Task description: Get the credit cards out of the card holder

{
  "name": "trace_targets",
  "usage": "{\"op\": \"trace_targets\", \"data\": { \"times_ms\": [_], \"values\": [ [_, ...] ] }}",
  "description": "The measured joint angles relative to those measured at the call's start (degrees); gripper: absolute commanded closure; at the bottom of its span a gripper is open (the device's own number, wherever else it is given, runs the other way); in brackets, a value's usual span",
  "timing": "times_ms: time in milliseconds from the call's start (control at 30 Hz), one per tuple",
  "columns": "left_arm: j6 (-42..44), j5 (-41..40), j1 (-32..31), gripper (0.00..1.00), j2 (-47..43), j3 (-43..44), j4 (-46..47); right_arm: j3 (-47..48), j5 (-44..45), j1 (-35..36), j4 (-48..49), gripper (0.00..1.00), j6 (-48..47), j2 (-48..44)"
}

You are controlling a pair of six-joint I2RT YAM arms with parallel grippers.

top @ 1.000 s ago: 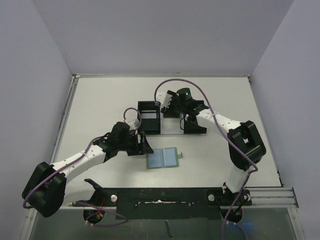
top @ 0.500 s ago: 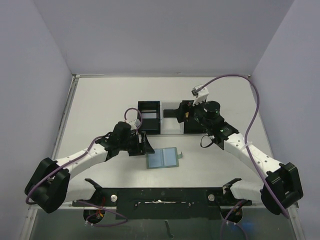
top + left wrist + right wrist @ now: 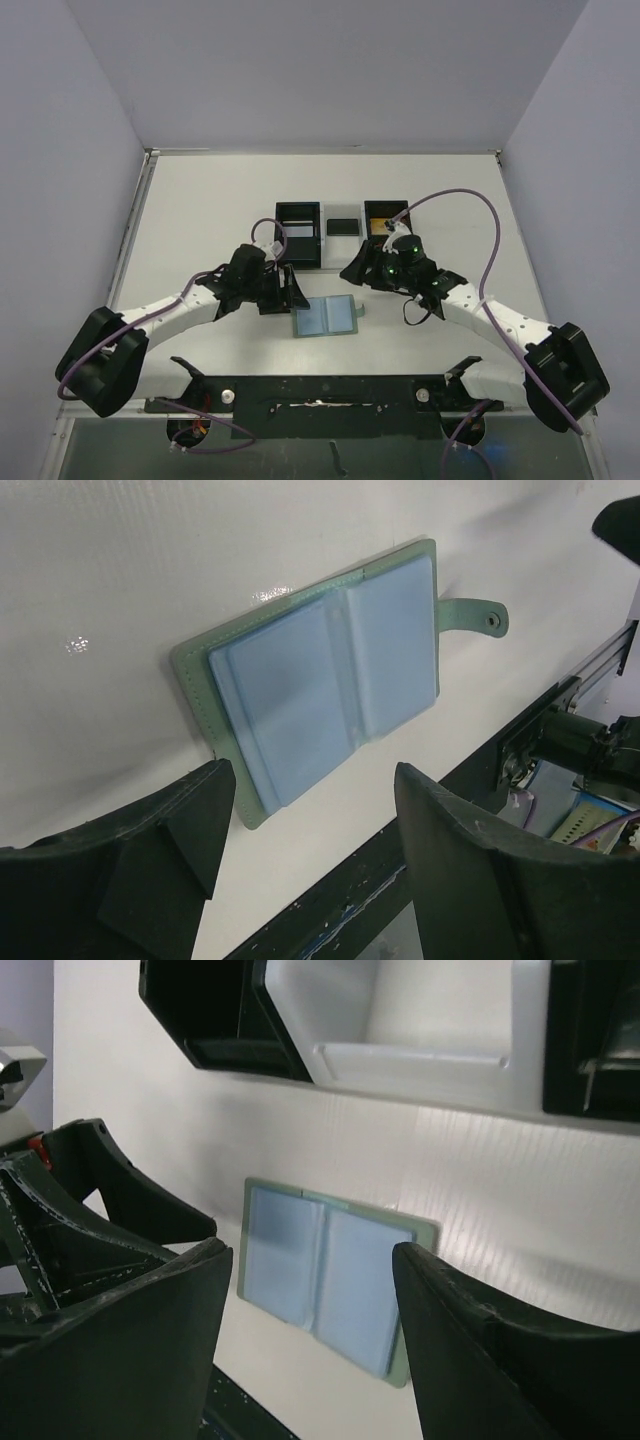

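Spread wide and empty on the left gripper [image 3: 312, 825], hovering just beside the left edge of the card holder [image 3: 320, 680]. Likewise parted on the right gripper [image 3: 308, 1260], gripping nothing, poised near the holder's far right corner.

Between the two, lying open and flat on the table [image 3: 200, 220], with the tab [image 3: 470, 613] unsnapped and both pale blue pockets [image 3: 290, 695] looking bare. Judged done or very nearly so: nothing visibly left to pull, though impossible to rule out a thin card tucked deep.

Further out, three containers in a row. In the left black box [image 3: 300, 255], what seems a pale card [image 3: 297, 230]. In the white tray [image 3: 343, 212], a dark card [image 3: 343, 227]. In the right black box [image 3: 385, 207], a gold-orange card [image 3: 378, 226], only partly visible.
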Motion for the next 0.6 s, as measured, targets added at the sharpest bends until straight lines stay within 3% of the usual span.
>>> {"op": "trace_targets", "data": {
  "times_ms": [600],
  "values": [
    [-1.0, 0.7, -2.2, 0.43, 5.9, 0.1, 0.9, -0.2, 2.5, 9.5, -6.5, 0.54, 7.4, 8.7]
  ]
}}
